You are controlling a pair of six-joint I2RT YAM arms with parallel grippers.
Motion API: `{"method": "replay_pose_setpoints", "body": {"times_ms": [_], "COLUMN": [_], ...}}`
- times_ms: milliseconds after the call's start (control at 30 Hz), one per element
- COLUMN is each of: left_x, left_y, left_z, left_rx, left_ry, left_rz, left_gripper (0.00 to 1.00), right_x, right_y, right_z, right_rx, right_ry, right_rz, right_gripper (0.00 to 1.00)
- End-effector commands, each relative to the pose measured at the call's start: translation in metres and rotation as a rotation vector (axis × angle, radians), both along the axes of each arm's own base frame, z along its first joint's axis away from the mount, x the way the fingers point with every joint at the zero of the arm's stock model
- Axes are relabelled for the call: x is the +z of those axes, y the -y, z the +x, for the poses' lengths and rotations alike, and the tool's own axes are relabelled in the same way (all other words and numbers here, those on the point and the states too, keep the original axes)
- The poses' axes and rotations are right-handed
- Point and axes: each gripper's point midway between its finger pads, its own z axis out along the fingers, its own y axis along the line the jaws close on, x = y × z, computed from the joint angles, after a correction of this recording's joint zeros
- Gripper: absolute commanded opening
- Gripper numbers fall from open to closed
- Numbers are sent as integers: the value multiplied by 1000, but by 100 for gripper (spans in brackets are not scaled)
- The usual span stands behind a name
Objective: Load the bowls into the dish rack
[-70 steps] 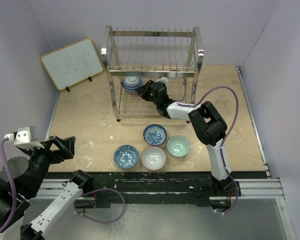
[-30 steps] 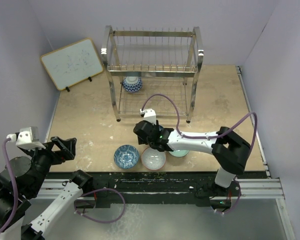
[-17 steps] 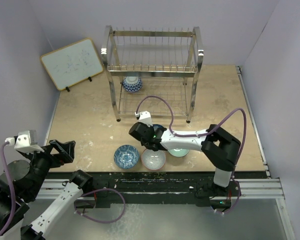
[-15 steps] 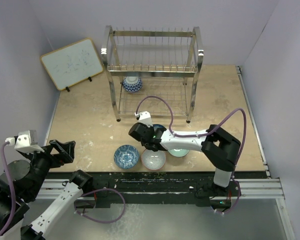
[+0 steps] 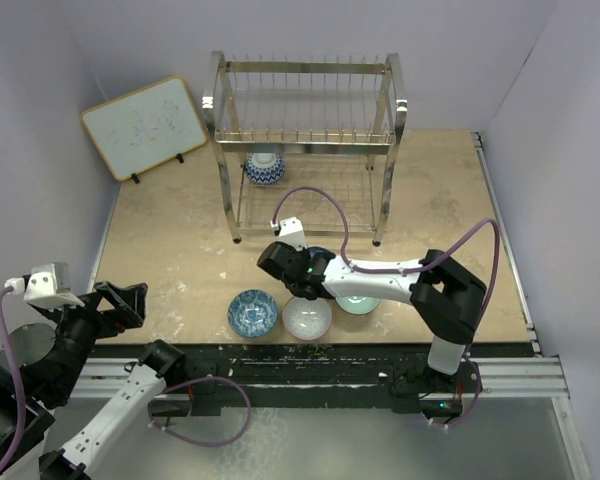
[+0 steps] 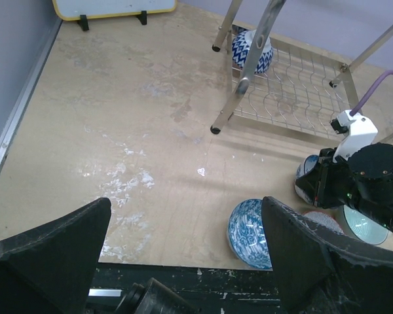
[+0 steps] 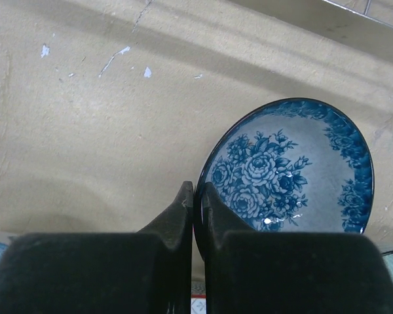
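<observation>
The near rim of a round blue-flowered ceramic bowl point(image 7: 285, 170) is clamped by the right gripper point(image 7: 195, 191), jaws almost together; the left gripper point(image 6: 185, 206) is spread wide, empty.

The tall silver wire dish rack point(image 5: 300, 143) stands far-centre on the beige table point(image 5: 170, 240), with the wood-framed whiteboard point(image 5: 145, 127) to its left. A blue zigzag ceramic bowl point(image 5: 265, 167) sits in the left of its lower tier. Near the front edge, left to right, lie a blue-patterned round bowl point(image 5: 253, 312), a pale ceramic bowl point(image 5: 307, 318) and a mint green bowl point(image 5: 360, 303); a blue rose-patterned bowl point(image 7: 295, 170) lies just behind them
</observation>
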Motion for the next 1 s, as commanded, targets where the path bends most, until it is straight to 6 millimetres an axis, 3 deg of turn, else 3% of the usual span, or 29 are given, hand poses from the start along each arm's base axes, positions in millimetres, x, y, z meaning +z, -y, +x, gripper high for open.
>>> {"method": "replay_pose_setpoints", "body": {"times_ms": [0, 133, 367, 600, 967], "left_x": [16, 17, 17, 21, 26], "left_y": [-5, -6, -6, -6, -8], "left_z": [-3, -2, -2, -3, -4], "left_rx": [23, 29, 26, 23, 28], "left_ry": [50, 50, 53, 61, 72], "left_rz": [-27, -25, -29, -31, -26], "left_gripper": [99, 99, 99, 99, 99], "right_x": [62, 104, 176, 207, 220], "right_y": [-9, -16, -48, -71, -93], "right_z": [3, -2, -10, -6, -18], "right_rx": [-6, 43, 210, 360, 516], "right_ry": [70, 102, 164, 119, 13], "right_rz": [126, 255, 562, 844, 1160], "right_gripper": [0, 0, 0, 0, 0]}}
